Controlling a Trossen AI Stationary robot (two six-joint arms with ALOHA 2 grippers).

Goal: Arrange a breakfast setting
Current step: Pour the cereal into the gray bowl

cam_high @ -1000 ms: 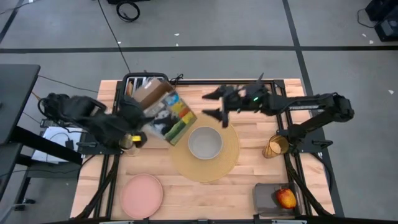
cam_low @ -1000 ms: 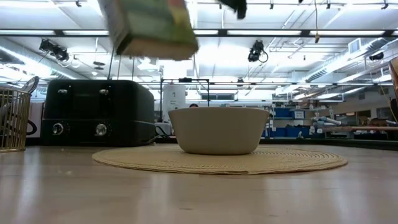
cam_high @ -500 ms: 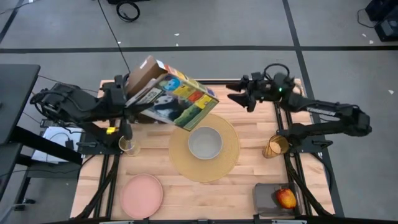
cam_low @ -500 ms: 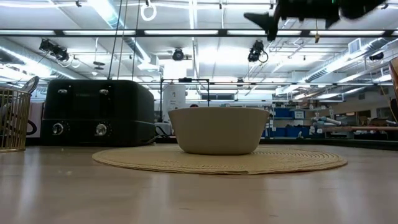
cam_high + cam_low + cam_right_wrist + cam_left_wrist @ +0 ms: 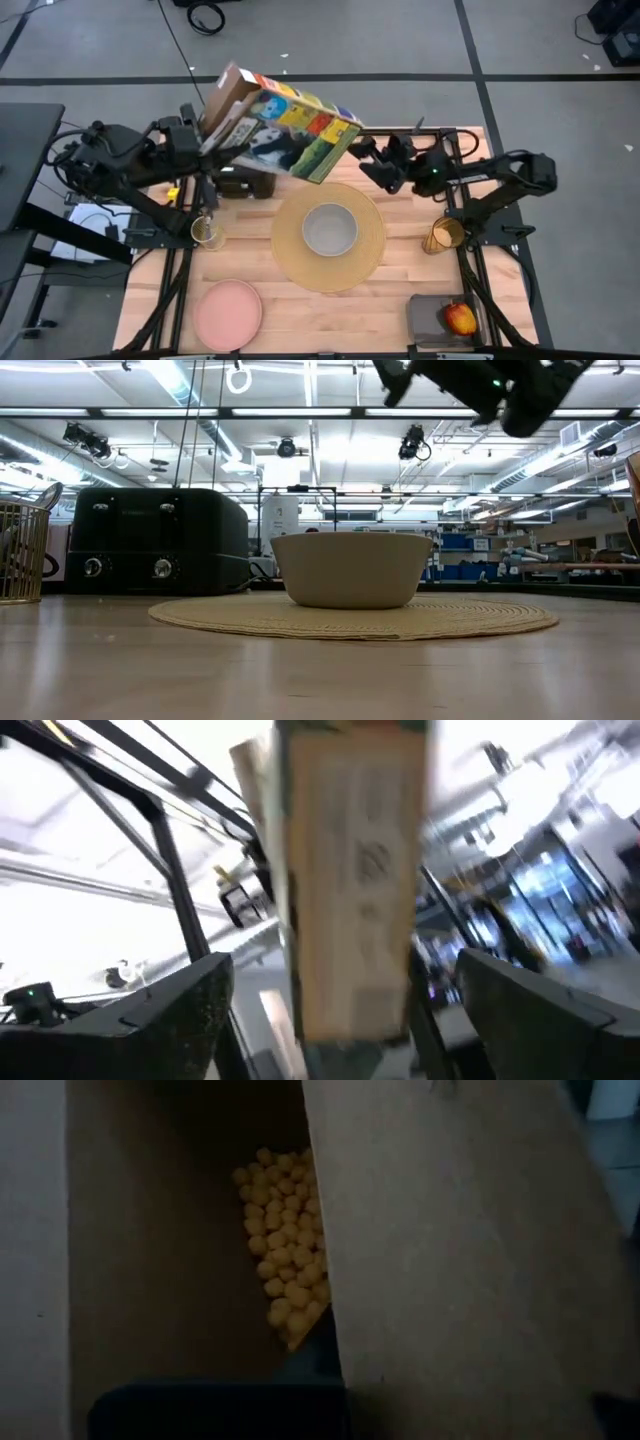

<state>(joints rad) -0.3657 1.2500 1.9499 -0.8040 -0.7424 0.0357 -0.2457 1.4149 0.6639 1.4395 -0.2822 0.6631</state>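
Left end effector (image 5: 205, 150) clamps cereal box (image 5: 280, 135) aloft, tilted, beyond bowl (image 5: 330, 229)
Right end effector (image 5: 370, 160) spread, beside box's far end; bowl centred on placemat (image 5: 370, 255), mid-counter (image 5: 250, 250)

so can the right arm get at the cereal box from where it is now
Probably yes. The right gripper is open and sits just beside the free end of the cereal box, which the left gripper holds up over the table's far edge; the right wrist view shows the box between its fingers.
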